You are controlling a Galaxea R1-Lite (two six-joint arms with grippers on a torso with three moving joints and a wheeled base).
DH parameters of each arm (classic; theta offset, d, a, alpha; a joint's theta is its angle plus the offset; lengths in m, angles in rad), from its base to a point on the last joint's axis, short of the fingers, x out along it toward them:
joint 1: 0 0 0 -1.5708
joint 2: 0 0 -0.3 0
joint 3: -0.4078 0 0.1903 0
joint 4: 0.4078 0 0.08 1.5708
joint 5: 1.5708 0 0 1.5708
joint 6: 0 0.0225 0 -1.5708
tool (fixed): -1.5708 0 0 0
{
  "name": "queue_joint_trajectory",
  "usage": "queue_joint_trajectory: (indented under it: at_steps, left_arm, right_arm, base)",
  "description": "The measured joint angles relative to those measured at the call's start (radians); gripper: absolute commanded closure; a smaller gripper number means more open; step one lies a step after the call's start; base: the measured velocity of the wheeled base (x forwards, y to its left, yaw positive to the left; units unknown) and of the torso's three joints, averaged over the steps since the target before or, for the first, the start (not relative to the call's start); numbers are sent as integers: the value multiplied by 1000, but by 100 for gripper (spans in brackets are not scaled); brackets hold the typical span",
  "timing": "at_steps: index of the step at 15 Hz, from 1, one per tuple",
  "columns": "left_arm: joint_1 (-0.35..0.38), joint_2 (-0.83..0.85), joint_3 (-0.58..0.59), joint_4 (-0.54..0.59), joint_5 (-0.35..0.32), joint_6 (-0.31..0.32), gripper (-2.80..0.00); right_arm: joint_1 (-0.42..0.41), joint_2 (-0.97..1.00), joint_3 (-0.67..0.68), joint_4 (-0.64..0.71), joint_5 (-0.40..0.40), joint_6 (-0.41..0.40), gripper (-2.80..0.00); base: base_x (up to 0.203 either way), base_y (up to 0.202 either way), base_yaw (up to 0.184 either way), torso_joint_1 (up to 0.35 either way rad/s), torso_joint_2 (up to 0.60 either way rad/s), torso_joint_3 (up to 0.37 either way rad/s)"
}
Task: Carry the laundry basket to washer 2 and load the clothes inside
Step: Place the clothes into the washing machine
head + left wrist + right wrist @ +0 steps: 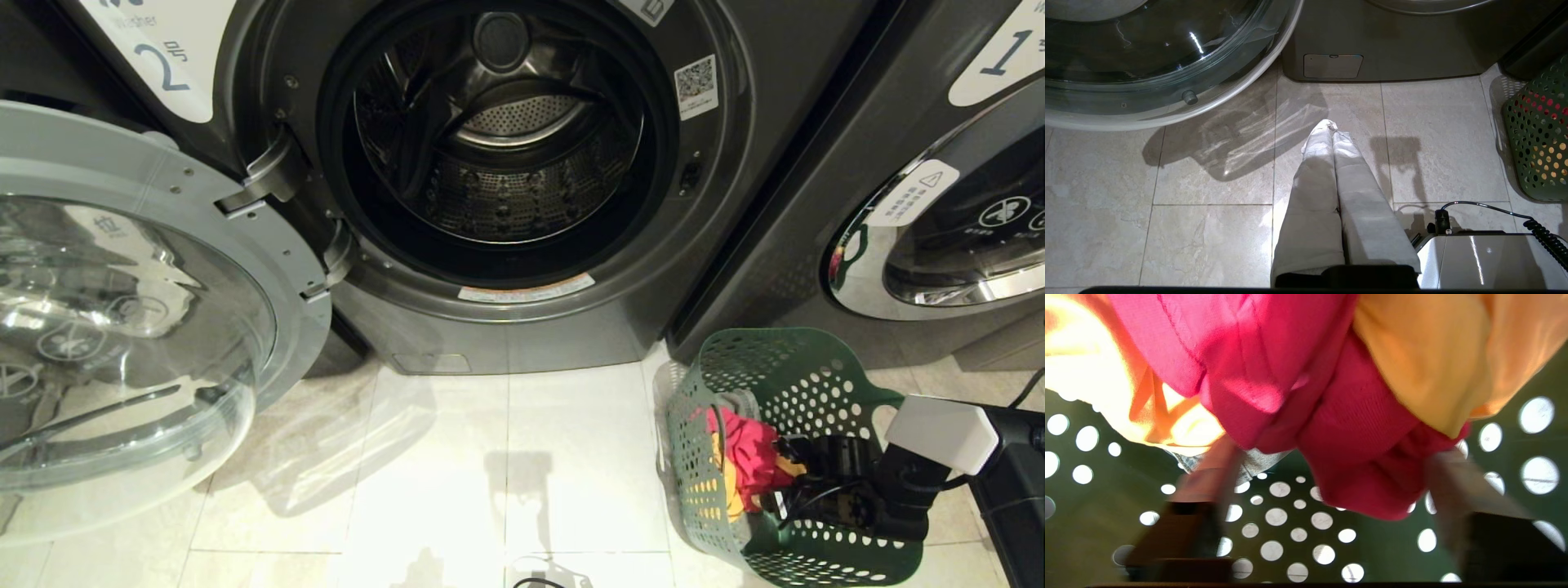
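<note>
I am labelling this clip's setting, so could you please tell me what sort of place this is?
Most likely a shared or coin laundry. Numbered front-loading machines stand side by side on a tiled floor: washer 2 with its door open and one marked 1 beside it, with the laundry basket of clothes in front.

Dim, warm light. Glare streaks the open door (pixel 122 327) glass and chrome; soft shadows fall on the floor (pixel 506 457) tiles. The right wrist view is motion-blurred, cloth (pixel 1298 396) overexposed yellow-white at one corner.
</note>
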Motion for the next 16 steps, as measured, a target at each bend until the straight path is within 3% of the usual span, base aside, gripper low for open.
queue_joint_trajectory:
  at_steps: [10, 16]
  left_arm:
    - [0, 0, 0, 0, 0, 0, 0]
    - [0, 0, 0, 0, 0, 0, 0]
  right_arm:
    - [1, -38, 42, 21, 0, 41, 0]
    - [1, -236, 243, 57, 22, 44, 0]
  base:
    - [0, 0, 0, 0, 0, 0]
    - [0, 0, 0, 0, 0, 0]
